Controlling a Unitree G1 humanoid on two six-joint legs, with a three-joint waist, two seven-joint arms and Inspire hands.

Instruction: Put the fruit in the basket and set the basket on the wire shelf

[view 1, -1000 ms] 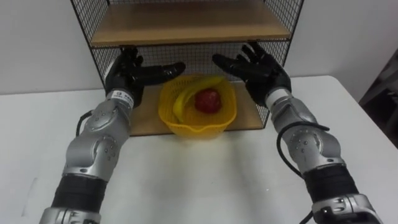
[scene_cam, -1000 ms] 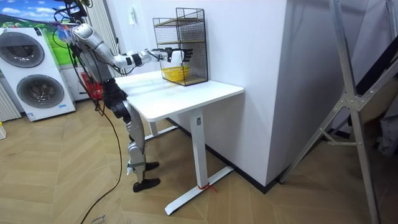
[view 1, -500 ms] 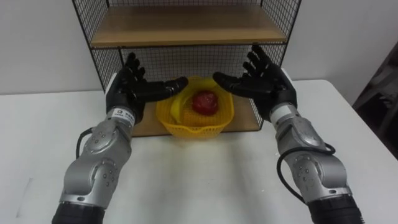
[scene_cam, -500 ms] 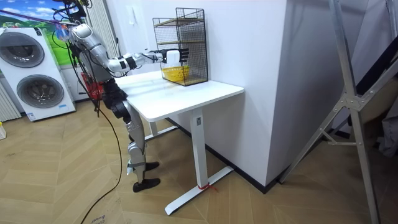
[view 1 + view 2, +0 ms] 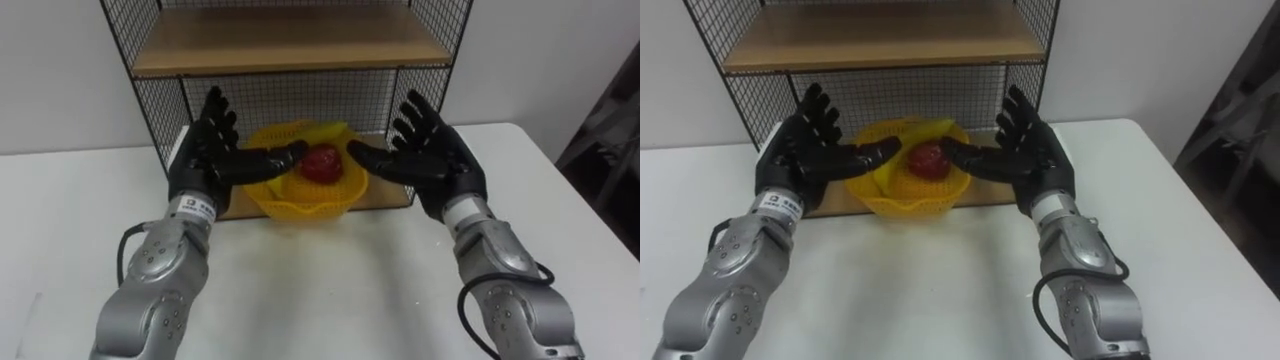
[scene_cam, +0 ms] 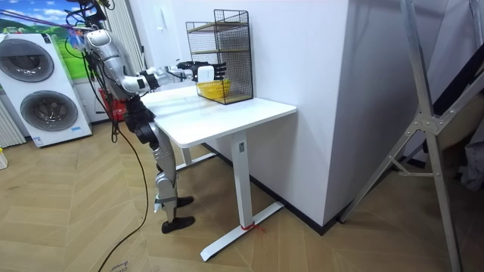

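Yellow perforated plastic basket [image 5: 300, 198], round, sits on lower wooden board of black wire-mesh shelf [image 5: 320, 95]. Inside: red lumpy fruit [image 5: 322, 163] and curved yellow banana [image 5: 938, 128] (partly hidden) arcing toward 12 o'clock rim. Black left hand [image 5: 210, 160] at basket's 9 o'clock, right hand [image 5: 432, 165] at 3: fingers straight, spread, holding nothing. Smooth white table [image 5: 350, 280] beneath.

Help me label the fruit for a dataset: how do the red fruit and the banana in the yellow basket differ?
Colour: the red fruit is deep red; the banana is yellow, close to the basket itself.
Shape: the red fruit is round, the banana long and curved.
Place: the red fruit sits mid-basket, the banana curves round its far side.
Both lie in the basket on the wire shelf.
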